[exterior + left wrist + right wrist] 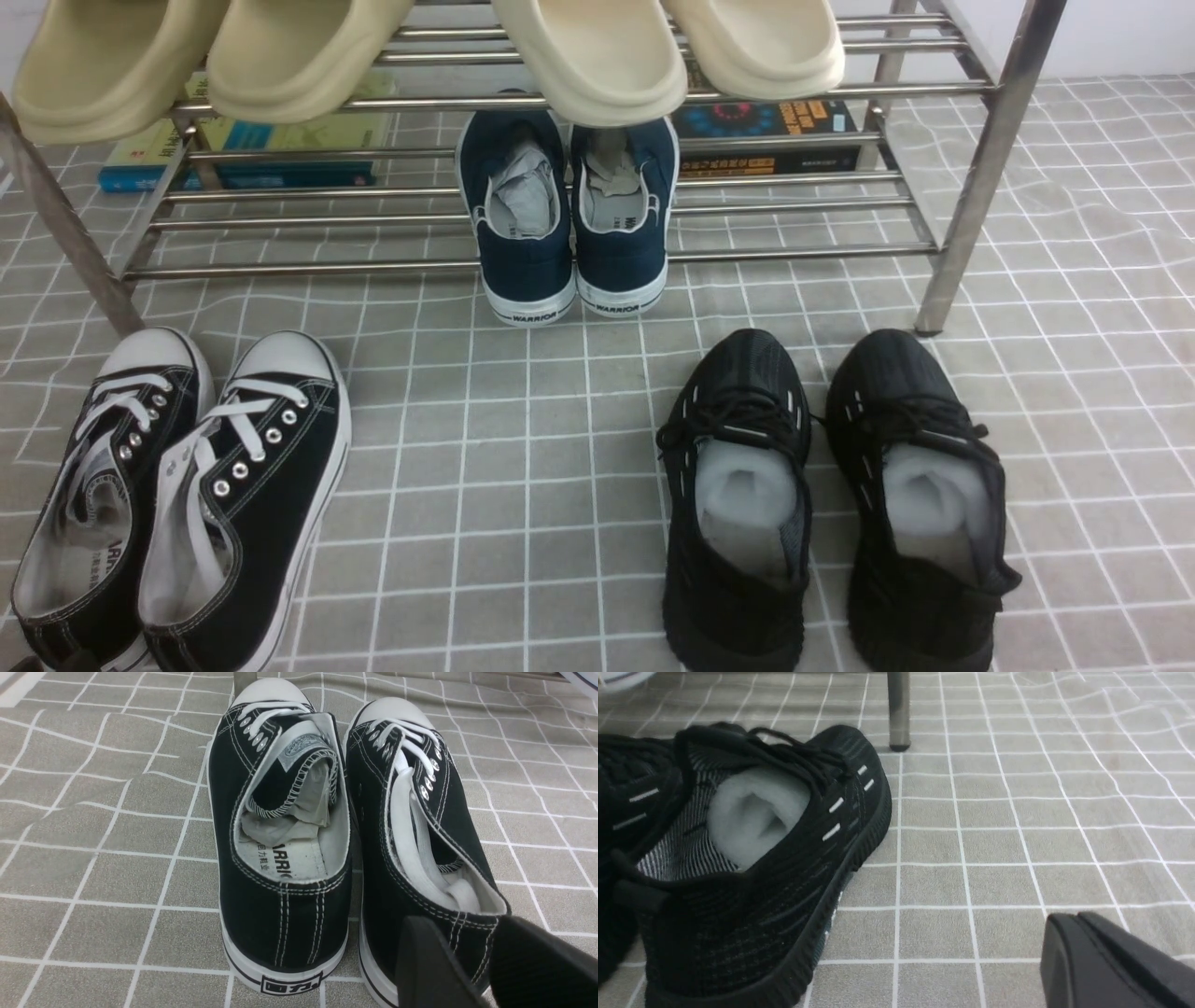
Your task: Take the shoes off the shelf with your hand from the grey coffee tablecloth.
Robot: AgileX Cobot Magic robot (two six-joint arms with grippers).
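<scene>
Black knit shoes sat as a pair at lower right of front view, on the grey coffee tablecloth, toes toward the shelf, white stuffing showing in both openings. Not on the shelf; both stood just in front of its right leg, apart from it.

Shelf spanned top of front view. Upper tier carried cream slippers, 2 pairs, heels hanging over the front rod. Lower tier held navy sneakers at centre, heels out toward cam, "WARRIOR" on heel tabs. Books behind the rods: green/blue one at upper left, dark one at upper right.

Black canvas sneakers w/ white toe caps at lower left of front view, on the cloth, leaning a bit toward each other, sides touching.

No arm seen in front view.

Left wrist view: left hand at lower right corner of frame, fingers parted partway, heel of one canvas sneaker showing in the gap btwn them. Contact w/ heel: couldn't tell. Nothing gripped that I could make out.

Right wrist view: right hand at lower right of frame, fingers pressed together, nothing btwn them, over bare cloth. One black knit shoe at left of that frame, well apart from the hand. Shelf leg at top centre, foot on the cloth just beyond the shoe's toe.
</scene>
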